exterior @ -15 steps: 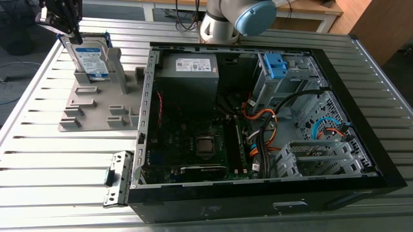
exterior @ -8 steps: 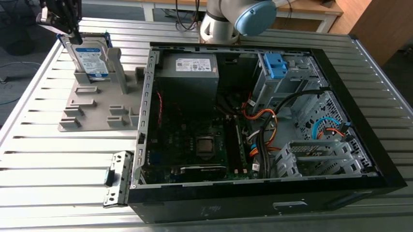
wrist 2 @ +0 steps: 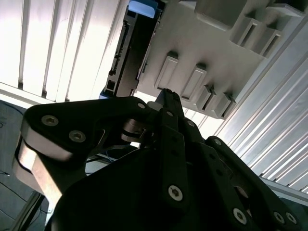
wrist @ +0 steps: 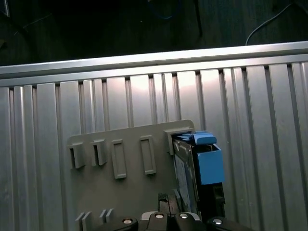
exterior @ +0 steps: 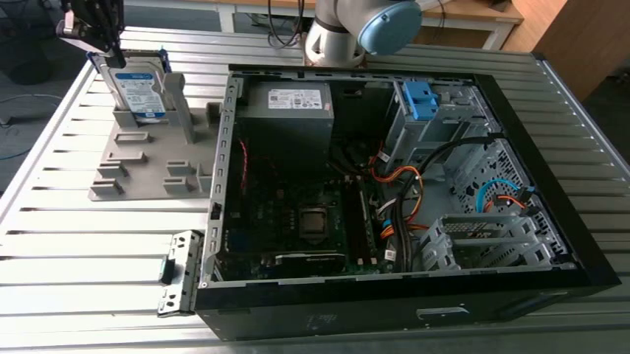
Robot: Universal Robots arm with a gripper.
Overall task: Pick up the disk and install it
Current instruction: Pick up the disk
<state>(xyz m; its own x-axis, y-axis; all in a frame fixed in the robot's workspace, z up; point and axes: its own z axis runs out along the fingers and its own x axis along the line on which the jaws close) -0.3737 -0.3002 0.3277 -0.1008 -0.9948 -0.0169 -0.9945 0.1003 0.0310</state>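
Disk [exterior: 136, 88] stands on end in the grey stand [exterior: 138, 173] at the far corner of the bench [exterior: 59, 236], long axis upright, label side facing the exterior view. My end effector [exterior: 112, 56] hangs right at its top edge, a touch toward the exterior view's left. In the second wrist view its fingers [wrist 2: 166, 96] look pressed together w/ nothing btwn them. A stand post hugs the disk on the exterior view's right. Room overhead looks open. Open PC case [exterior: 229, 147] is near on that same side.
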